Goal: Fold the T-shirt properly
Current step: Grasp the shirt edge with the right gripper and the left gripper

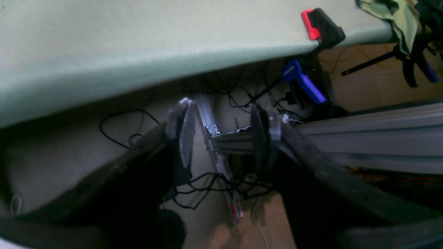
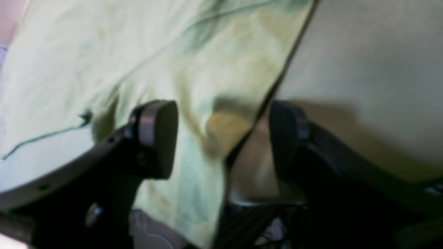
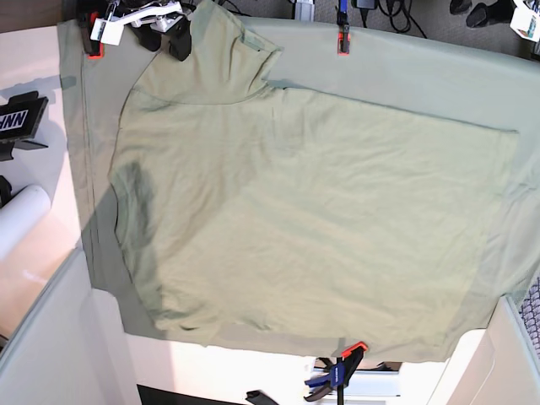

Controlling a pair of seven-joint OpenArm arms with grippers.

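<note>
Right gripper jaws apart above T-shirt; left gripper parted.

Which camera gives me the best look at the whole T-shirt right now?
The base view: the T-shirt lies spread out across the cloth-covered table, nearly all of it showing. The right wrist view shows only a blurred close-up patch with one edge. The left wrist view catches just a bunched bit at its top right corner.
</note>
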